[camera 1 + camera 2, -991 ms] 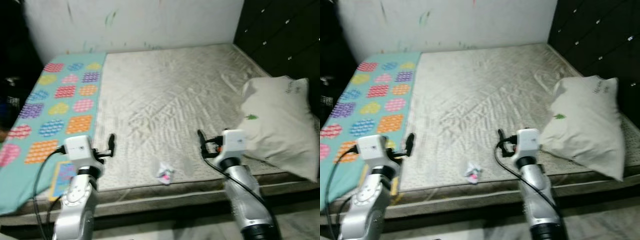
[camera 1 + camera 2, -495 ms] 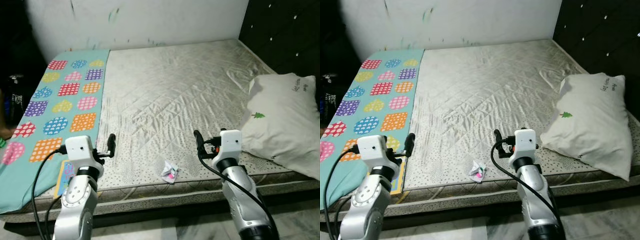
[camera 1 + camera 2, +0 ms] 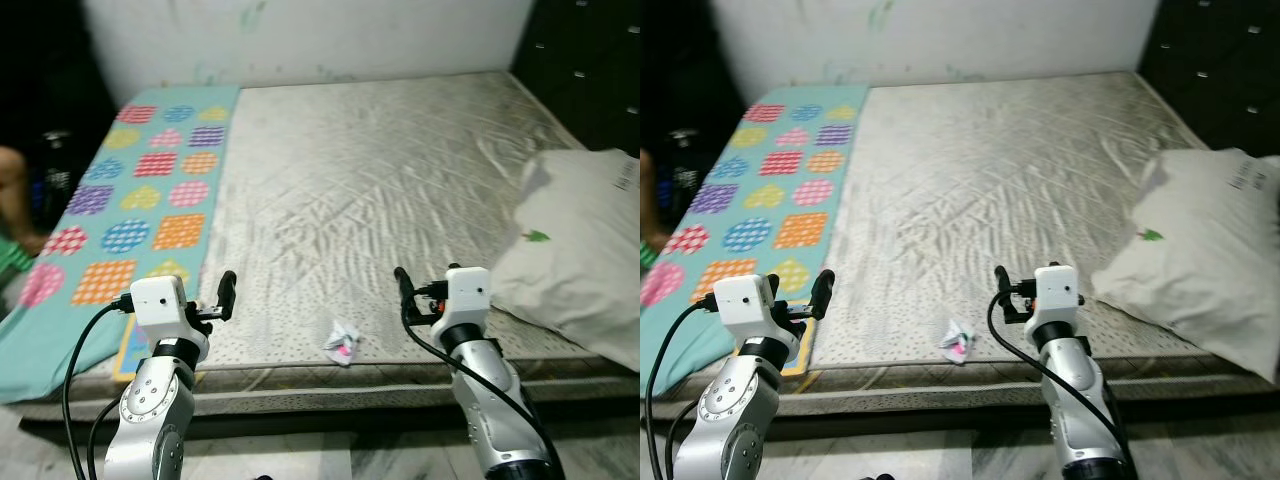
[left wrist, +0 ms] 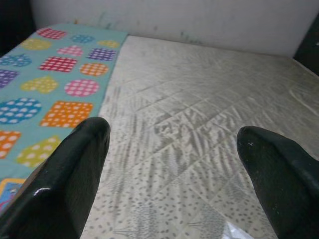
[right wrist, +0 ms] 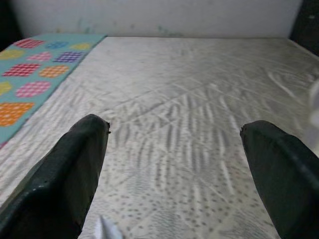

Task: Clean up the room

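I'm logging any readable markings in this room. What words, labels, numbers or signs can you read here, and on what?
No text can be read.
Pillow: a dark line of writing near its upper edge, too blurred to read; below it a small green tree figure.
Flat colourful item at the teal blanket's near edge: print too small to read.

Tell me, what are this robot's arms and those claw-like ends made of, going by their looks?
Both arms are jointed silver metal tubes, each topped by a white boxy wrist block. A black cable loops from each block down along the arm. The left gripper and right gripper each carry two long black fingers, glossy with rounded tips in the wrist views.
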Controlling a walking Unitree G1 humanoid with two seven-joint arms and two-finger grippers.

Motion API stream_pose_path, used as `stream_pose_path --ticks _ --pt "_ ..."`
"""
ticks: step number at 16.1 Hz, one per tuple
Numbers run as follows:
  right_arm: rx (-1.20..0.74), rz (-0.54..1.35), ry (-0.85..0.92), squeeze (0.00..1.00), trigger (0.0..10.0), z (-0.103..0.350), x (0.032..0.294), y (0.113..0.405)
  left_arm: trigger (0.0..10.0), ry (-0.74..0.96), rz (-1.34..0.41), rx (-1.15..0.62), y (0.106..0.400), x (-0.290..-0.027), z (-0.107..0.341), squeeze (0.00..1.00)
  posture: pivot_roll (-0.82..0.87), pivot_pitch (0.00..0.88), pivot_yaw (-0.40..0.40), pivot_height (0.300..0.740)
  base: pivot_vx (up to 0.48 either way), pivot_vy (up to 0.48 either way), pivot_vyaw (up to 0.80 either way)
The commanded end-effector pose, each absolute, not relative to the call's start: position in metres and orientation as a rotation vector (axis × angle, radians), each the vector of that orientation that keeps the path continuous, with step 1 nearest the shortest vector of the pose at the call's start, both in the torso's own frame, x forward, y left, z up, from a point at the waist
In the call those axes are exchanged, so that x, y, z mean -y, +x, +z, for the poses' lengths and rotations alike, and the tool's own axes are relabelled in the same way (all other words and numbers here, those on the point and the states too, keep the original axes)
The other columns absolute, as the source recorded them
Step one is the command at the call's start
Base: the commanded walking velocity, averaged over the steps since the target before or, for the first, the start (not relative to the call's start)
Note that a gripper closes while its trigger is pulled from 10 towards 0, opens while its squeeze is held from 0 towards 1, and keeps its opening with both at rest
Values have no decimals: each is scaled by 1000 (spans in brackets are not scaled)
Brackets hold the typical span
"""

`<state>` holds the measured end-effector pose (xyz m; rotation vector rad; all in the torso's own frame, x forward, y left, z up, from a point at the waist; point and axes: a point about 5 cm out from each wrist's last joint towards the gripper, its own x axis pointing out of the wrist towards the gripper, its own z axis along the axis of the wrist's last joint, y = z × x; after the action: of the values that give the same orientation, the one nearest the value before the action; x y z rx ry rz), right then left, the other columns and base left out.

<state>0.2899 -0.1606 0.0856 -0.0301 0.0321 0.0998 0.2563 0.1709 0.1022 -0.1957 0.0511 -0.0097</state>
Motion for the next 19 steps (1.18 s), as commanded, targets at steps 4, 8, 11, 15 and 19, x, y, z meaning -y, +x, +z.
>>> stream_pose_path --ticks 4,8,11,15,19 --pt "-28 83 -8 0 10000 91 163 290 10000 -192 -26 -54 253 -172 105 0 -131 92 58 740 0 0 0" --pt "-13 64 -4 0 10000 94 167 289 10000 -203 -36 -58 252 -168 105 0 -142 82 53 740 191 0 0" --pt "-22 48 -2 0 10000 93 170 289 10000 -207 -41 -60 254 -166 105 0 -147 69 47 740 259 0 0" --pt "-18 44 1 0 10000 95 169 294 10000 -209 -49 -54 257 -166 107 0 -149 73 56 740 280 0 0" --pt "-11 51 -5 0 10000 97 168 295 10000 -211 -57 -52 258 -165 107 0 -149 78 57 740 314 0 0"
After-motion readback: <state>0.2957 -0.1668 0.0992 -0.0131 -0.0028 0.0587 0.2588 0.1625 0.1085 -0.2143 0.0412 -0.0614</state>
